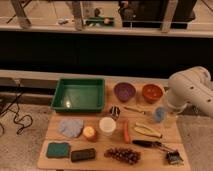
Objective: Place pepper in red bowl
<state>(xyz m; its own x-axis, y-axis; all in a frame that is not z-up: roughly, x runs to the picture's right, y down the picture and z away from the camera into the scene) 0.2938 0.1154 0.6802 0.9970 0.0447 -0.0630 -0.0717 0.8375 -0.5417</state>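
Note:
The pepper (126, 131), slim and orange-red, lies on the wooden table (150, 162) just right of the white cup (107, 126). At the back right of the table the red bowl (152, 92) stands beside the purple bowl (124, 91). My white arm (189, 90) reaches in from the right. Its gripper (167, 119) hangs over the table's right side, below the red bowl and well right of the pepper. It is open and holds nothing.
A green tray (61, 94) fills the back left. Around the pepper lie a round orange fruit (90, 133), a blue cloth (71, 126), a pale yellowish piece (147, 130), grapes (122, 155), a green sponge (58, 149) and a dark-handled tool (150, 144).

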